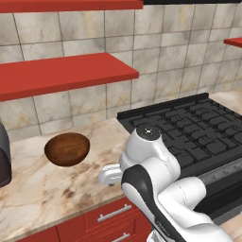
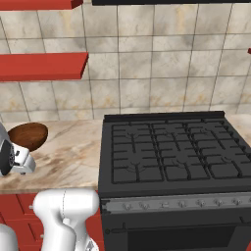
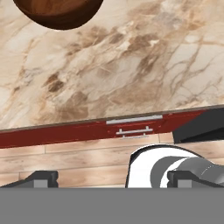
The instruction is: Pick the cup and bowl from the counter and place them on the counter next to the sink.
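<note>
One bowl (image 1: 67, 149) (dark brown, wood-like) sits on the marbled counter (image 1: 42, 189), left of the black stove (image 1: 194, 130). Above the counter's front edge, the claw (image 3: 109, 179) hangs with tips spread wide, holding nothing.

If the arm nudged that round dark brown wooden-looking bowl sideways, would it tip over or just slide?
The round dark brown wood-like bowl sits low and wide, so it would probably slide or rock rather than tip. Its curved underside may let it wobble. The beige marbled stone counter looks smooth, so sliding seems likely, and it looks stiff.
</note>
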Tool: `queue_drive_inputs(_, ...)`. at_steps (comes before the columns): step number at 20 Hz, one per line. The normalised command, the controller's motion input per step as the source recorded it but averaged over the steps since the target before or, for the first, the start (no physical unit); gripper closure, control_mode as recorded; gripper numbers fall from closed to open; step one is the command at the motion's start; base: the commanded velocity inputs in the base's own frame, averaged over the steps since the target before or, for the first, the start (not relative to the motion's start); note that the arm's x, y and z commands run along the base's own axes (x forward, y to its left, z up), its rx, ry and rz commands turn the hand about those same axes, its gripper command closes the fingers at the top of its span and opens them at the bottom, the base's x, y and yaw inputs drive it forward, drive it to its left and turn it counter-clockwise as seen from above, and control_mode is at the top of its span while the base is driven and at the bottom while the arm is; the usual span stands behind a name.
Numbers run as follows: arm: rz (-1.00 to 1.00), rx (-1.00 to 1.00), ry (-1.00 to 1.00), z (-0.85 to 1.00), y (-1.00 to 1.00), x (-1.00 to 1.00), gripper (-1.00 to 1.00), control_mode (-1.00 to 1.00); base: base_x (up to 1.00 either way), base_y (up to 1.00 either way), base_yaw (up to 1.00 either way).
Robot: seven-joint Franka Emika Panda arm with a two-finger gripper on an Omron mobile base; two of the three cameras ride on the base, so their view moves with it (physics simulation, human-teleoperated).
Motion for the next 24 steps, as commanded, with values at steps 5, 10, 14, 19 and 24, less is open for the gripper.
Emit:
queue_drive_inputs(5, 0.00, 0.00, 0.00, 0.00, 0.00, 0.00, -1.00, 1.00, 0.00, 0.00, 0.00)
queue_drive_inputs(10, 0.00, 0.00, 0.00, 0.00, 0.00, 0.00, -1.00, 1.00, 0.00, -0.01, 0.00)
queue_drive_inputs(14, -0.01, 0.06, -0.01, -0.04, -0.12, 0.00, -1.00, -1.00, 0.00, -0.06, 0.00)
queue_drive_inputs(19, -0.05, 0.32, -0.10, -0.34, -0.70, -0.15, -1.00, -1.00, 0.00, 0.00, 0.00)
queue_drive_inputs(24, -0.08, 0.21, -0.16, -0.06, -0.54, -0.18, -1.00, -1.00, 0.00, 0.00, 0.00)
